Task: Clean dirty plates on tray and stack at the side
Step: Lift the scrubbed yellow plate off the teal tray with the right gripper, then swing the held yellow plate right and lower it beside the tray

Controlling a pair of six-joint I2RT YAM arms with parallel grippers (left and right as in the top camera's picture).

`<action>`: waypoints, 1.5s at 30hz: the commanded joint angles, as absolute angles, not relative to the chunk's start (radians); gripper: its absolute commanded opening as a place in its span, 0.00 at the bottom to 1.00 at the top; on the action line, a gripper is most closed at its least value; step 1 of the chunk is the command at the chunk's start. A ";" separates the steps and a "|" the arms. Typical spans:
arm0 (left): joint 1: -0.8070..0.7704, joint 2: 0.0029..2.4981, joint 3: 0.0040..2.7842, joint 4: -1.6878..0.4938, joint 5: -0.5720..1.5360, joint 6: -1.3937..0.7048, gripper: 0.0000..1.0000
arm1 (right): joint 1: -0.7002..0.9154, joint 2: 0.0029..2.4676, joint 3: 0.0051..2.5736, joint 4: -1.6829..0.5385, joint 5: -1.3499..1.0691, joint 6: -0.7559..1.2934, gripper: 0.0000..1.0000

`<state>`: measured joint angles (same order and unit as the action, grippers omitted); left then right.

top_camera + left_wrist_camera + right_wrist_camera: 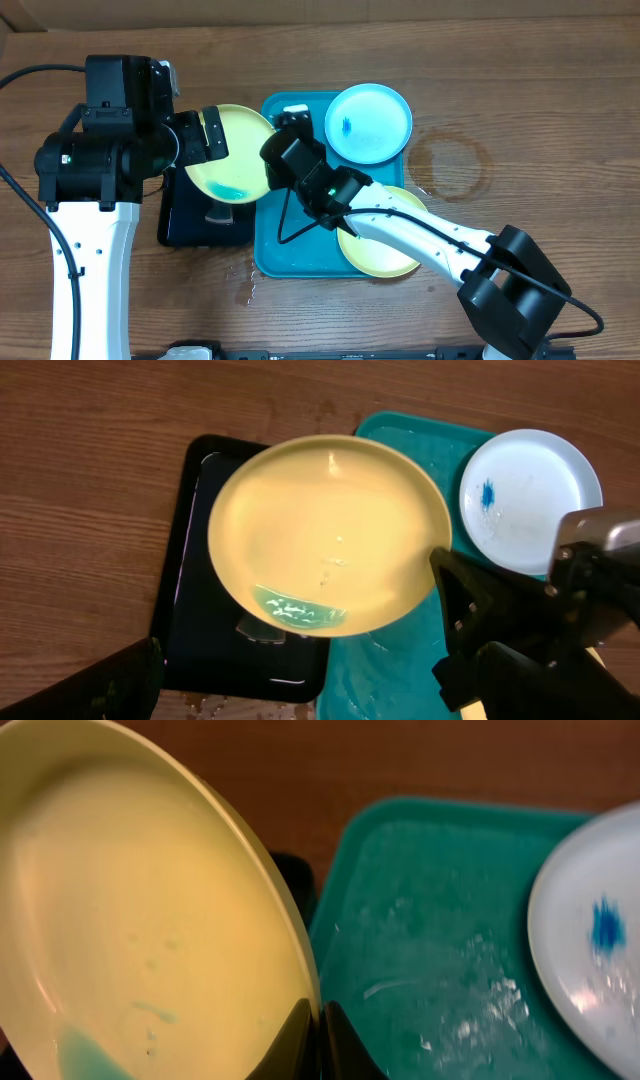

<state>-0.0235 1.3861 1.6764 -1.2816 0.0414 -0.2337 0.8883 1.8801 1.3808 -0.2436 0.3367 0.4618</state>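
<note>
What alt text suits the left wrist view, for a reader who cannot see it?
The right gripper holds a yellow-green plate by its rim over the black tray, blue-green liquid pooled at its lower edge. To the right are the turquoise tray and a light blue plate with a blue smudge.

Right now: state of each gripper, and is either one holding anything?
Left gripper: open, holding nothing.
Right gripper: fingers closed on the rim of the yellow plate.

Left arm (pixel 90 250): raised at the left side; left gripper (pixel 205 150) with jaws spread wide.
Right arm (pixel 420 225): stretched diagonally inward; right gripper (pixel 318 1028) pinched closed on yellow-green plate (pixel 150 920) rim.
</note>
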 commanded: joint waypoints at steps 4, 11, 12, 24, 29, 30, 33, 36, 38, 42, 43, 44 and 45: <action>-0.012 1.393 1.691 -1.283 0.042 -0.247 1.00 | 0.911 1.841 1.394 -0.079 0.510 0.155 0.04; -0.012 1.393 1.691 -1.283 0.042 -0.247 1.00 | 0.916 1.841 1.394 0.145 0.542 -0.124 0.04; -0.012 1.393 1.691 -1.283 0.042 -0.247 1.00 | 0.916 1.841 1.394 0.178 0.542 -0.171 0.04; -0.012 1.393 1.691 -1.283 0.042 -0.247 1.00 | 0.915 1.841 1.394 0.596 0.541 -0.507 0.04; -0.012 1.393 1.691 -1.283 0.042 -0.247 1.00 | 0.915 1.841 1.394 0.640 0.541 -0.532 0.04; -0.012 1.393 1.691 -1.283 0.042 -0.247 1.00 | 0.915 1.841 1.394 0.649 0.541 -0.532 0.04; -0.012 1.393 1.691 -1.283 0.042 -0.247 1.00 | 0.916 1.841 1.394 0.662 0.541 -0.532 0.04; -0.012 1.393 1.691 -1.283 0.042 -0.247 1.00 | 0.926 1.841 1.394 0.698 0.542 -0.533 0.04; -0.012 1.393 1.691 -1.283 0.042 -0.247 1.00 | 0.930 1.841 1.394 0.715 0.542 -0.532 0.04; -0.012 1.393 1.691 -1.283 0.042 -0.247 1.00 | 0.930 1.841 1.394 0.705 0.542 -0.532 0.04; -0.012 1.393 1.691 -1.283 0.042 -0.247 1.00 | 0.930 1.841 1.394 0.699 0.542 -0.532 0.04; -0.012 1.393 1.691 -1.283 0.042 -0.247 1.00 | 0.930 1.841 1.394 0.697 0.542 -0.532 0.04; -0.012 1.393 1.691 -1.283 0.042 -0.247 1.00 | 0.930 1.841 1.394 0.694 0.542 -0.532 0.04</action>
